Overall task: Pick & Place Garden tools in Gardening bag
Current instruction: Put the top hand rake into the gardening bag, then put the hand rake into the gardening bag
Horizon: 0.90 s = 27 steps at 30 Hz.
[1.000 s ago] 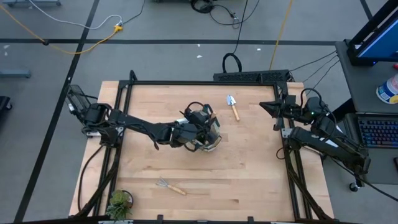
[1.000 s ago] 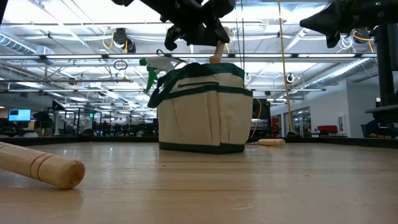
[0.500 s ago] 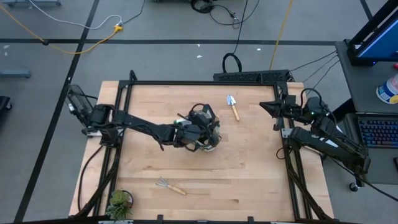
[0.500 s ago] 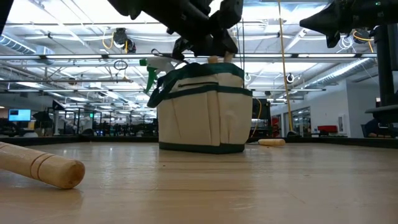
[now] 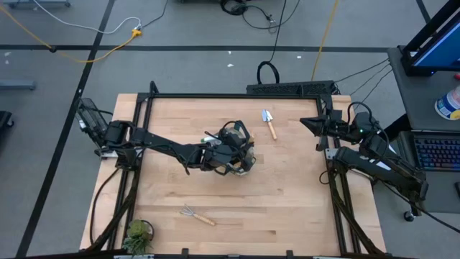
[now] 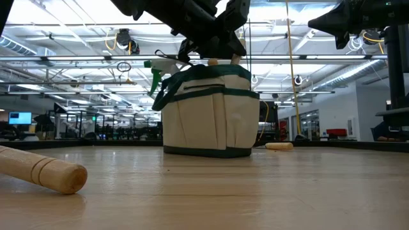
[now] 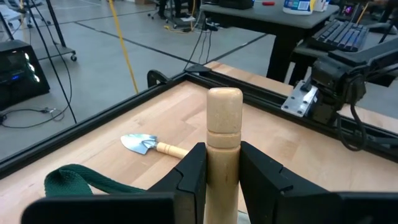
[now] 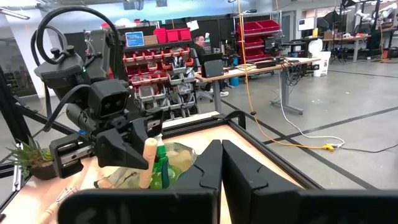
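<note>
Where canvas gardening bag (image 6: 208, 112) gapes: left claw (image 7: 219, 171) clamping smooth cylindrical wooden handle (image 7: 223, 146).

The left gripper (image 6: 214, 56) has come down onto the bag (image 6: 208, 112), and the wooden handle (image 7: 224, 149) it holds now shows only its tip above the rim.

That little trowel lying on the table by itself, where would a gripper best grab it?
By the wooden handle of the trowel, coming straight down from above. It lies flat on the table with clear space around it; the handle is round and narrow enough for two fingers to close across, while the metal blade is thin, flat and likely to slip.
</note>
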Available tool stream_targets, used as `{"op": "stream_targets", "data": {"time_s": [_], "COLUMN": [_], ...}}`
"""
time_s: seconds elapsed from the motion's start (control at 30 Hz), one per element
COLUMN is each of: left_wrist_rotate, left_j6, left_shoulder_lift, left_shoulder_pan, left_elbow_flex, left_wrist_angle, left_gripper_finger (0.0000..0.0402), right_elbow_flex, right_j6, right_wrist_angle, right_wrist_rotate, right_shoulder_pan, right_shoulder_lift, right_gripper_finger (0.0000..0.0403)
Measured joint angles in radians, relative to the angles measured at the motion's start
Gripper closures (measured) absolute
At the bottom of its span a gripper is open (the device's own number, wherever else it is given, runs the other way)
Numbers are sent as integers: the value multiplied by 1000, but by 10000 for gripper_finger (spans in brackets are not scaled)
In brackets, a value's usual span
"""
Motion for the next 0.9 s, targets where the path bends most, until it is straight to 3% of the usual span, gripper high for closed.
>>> {"op": "stream_targets", "data": {"time_s": [0.17, 0.53, 0.9], "left_wrist_rotate": [1, -6, -10], "left_j6": [0, 42, 246], "left_shoulder_lift": [0, -11, -203], "left_shoulder_pan": [0, -1, -46], "left_elbow_flex": [0, 0, 1], "left_wrist_angle": [2, -1, -37], "left_gripper_finger": [310, 217, 179], "right_elbow_flex": [0, 0, 0], "right_j6": [0, 0, 0], "right_wrist_angle": [0, 0, 0], "right_wrist_rotate": [0, 0, -1], "right_shoulder_pan": [0, 0, 0], "right_shoulder_lift": [0, 0, 0], "right_gripper_finger": [403, 403, 403]}}
